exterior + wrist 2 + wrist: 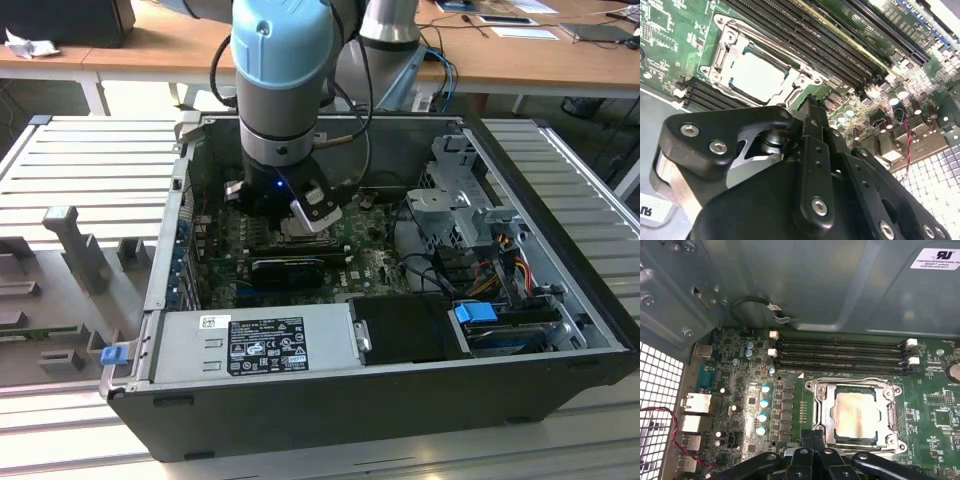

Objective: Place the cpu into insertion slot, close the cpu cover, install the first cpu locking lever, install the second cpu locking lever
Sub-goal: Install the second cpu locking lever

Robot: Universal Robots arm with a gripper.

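The cpu (pixel 855 410) lies flat in its socket on the green motherboard, its silver-grey top showing through a square window. The cpu cover (pixel 827 415) is folded down around it as a metal frame. In the second wrist view the same cpu (pixel 757 76) and cpu cover (pixel 724 52) sit just beyond my fingertips. My gripper (pixel 813 438) hovers beside one edge of the socket with its two black fingers pressed together and nothing between them. In the exterior view the gripper (pixel 300 215) is low inside the open computer case, over the board.
Black memory slots (pixel 840 352) run along one side of the socket, and a row of capacitors (pixel 762 410) stands on another. The grey case wall (pixel 805 280) rises close behind. A power supply (pixel 260 340) and drive cage (pixel 465 205) fill the case's other parts.
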